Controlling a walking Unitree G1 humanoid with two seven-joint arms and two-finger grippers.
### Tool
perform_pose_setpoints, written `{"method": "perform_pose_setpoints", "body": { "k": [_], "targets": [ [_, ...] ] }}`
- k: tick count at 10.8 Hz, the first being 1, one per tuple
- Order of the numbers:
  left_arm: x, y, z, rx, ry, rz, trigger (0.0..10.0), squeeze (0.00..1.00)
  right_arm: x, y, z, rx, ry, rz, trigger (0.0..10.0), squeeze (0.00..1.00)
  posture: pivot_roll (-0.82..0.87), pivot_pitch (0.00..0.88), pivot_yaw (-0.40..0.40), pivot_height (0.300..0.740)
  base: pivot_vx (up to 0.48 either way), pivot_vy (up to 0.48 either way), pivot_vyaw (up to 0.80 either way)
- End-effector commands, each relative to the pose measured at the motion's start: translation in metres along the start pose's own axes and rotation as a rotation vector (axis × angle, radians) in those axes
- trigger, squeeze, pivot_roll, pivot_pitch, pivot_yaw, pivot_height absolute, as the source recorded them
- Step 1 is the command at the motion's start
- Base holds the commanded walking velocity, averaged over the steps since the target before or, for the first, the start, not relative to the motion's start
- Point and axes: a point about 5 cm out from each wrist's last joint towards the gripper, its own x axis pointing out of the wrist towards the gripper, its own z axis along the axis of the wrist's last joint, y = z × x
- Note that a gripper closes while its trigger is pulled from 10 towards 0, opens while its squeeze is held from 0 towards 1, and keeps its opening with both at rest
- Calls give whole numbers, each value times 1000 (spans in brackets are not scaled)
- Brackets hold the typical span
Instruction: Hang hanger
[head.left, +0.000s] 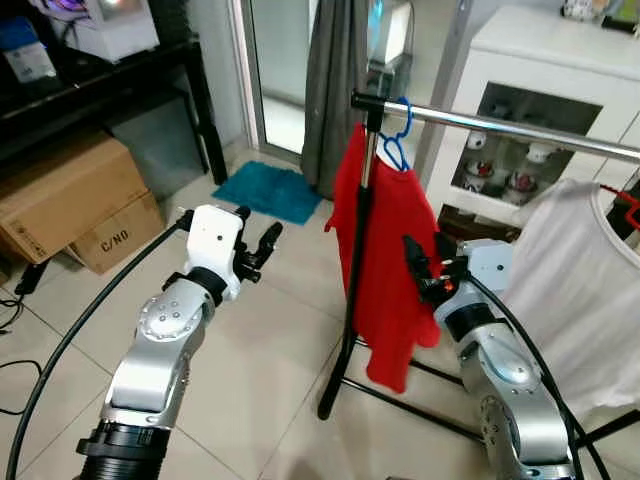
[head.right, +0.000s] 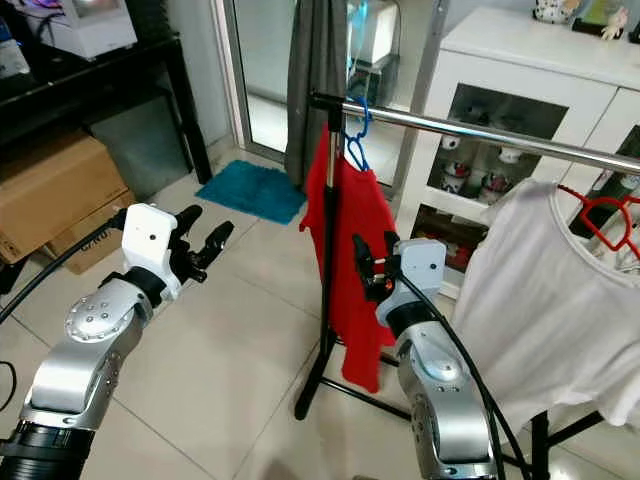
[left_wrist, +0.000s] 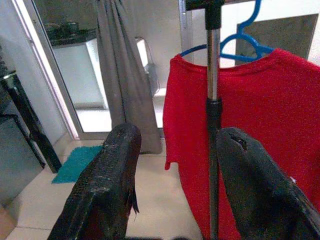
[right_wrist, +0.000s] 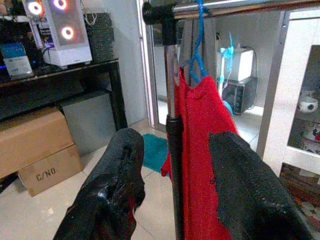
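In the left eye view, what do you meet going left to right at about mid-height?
Cardboard boxes → left claw → red shirt on the blue hanger → right claw → white shirt.

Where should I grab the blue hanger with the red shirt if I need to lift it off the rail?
Grip the blue hanger at its bare neck, just below the hook and above the red shirt collar. Come from the robot's side with the right gripper, open and closest; the shoulders are hidden under cloth.
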Motion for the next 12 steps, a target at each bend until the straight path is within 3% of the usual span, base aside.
{"method": "perform_pose_setpoints", "body": {
  "k": [1, 12],
  "targets": [
    [1, -3, 1, 0, 0, 0, 10000, 0, 2, -4, 8, -12, -32, -15, 10000, 0, -74, 0, 23, 740, 0, -480, 0],
    [2, -6, 0, 20, -6, -9, 10000, 0, 4, -6, 10, -27, -46, -35, 10000, 0, -77, 0, 21, 740, 0, -478, 0]
  ]
}}
